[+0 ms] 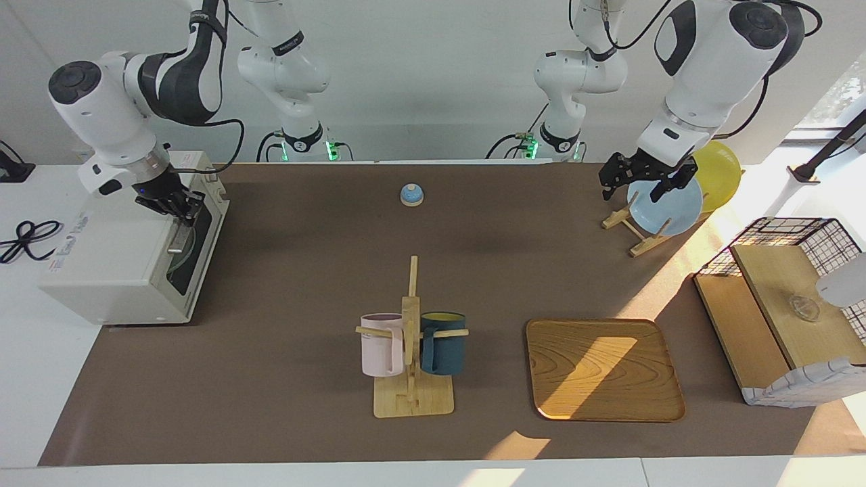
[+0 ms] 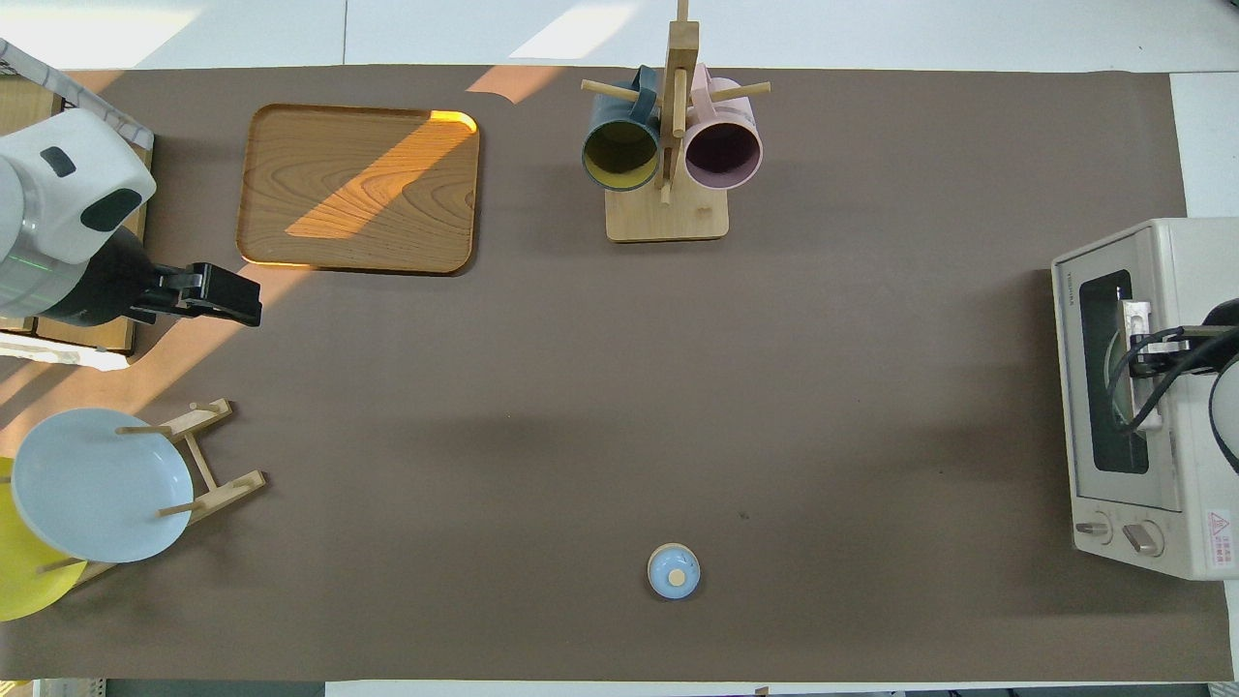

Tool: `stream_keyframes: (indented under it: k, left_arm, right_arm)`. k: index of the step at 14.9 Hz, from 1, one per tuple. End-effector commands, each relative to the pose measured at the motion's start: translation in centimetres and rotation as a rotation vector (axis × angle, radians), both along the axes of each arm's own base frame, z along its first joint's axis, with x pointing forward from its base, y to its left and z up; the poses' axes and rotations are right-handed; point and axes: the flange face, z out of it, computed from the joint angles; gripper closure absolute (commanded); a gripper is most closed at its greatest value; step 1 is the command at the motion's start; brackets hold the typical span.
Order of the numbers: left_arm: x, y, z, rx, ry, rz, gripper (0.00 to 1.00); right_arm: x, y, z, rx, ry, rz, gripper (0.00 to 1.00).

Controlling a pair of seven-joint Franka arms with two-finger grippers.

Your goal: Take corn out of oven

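The white oven (image 1: 128,260) stands at the right arm's end of the table, its dark glass door (image 1: 193,247) upright and closed. It also shows in the overhead view (image 2: 1162,407). My right gripper (image 1: 181,203) is at the upper part of the door, right at the silver bar handle (image 2: 1134,324). The corn is hidden; only a pale round shape shows dimly through the glass. My left gripper (image 1: 643,182) is open and empty, up in the air over the plate rack (image 1: 636,233) at the left arm's end; it waits there.
A light blue plate (image 1: 666,206) and a yellow plate (image 1: 720,172) stand in the rack. A wooden tray (image 1: 602,368), a mug stand with a pink mug (image 1: 381,345) and a dark blue mug (image 1: 443,341), a small blue bell (image 1: 411,195) and a wire basket with boards (image 1: 788,297) are on the table.
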Motion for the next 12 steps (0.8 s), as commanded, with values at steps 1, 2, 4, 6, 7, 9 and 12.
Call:
stream_keyframes:
  k: [1,2,4,6,7,9,12]
  left_arm:
    - [0.1,0.4,0.2,0.020,0.004,-0.005,0.00]
    - [0.1,0.4,0.3,0.020,0.002,-0.005,0.00]
    - [0.1,0.4,0.2,0.020,0.004,-0.005,0.00]
    - [0.1,0.4,0.2,0.020,0.004,-0.004,0.00]
    - [0.1,0.4,0.2,0.020,0.004,-0.005,0.00]
    - [0.1,0.4,0.2,0.020,0.004,-0.004,0.00]
    - [0.1,0.4,0.2,0.020,0.004,-0.005,0.00]
  right_arm:
    - [-0.8,0.1,-0.3,-0.017,-0.007,0.010,1.00]
    - [-1.0,0.3,-0.4,-0.015,-0.003,0.009,1.00]
    - [-1.0,0.8,-0.6,-0.013,0.000,0.021,1.00]
    - [-0.5,2.0,-1.4,0.000,0.009,0.030,1.00]
    - [-0.5,2.4,-2.1,0.004,0.013,0.028,1.00]
    - [-0.4,3.8,-3.8,0.003,-0.019,0.034,1.00]
    - [0.4,5.2,-6.1,0.004,-0.037,0.052,1.00]
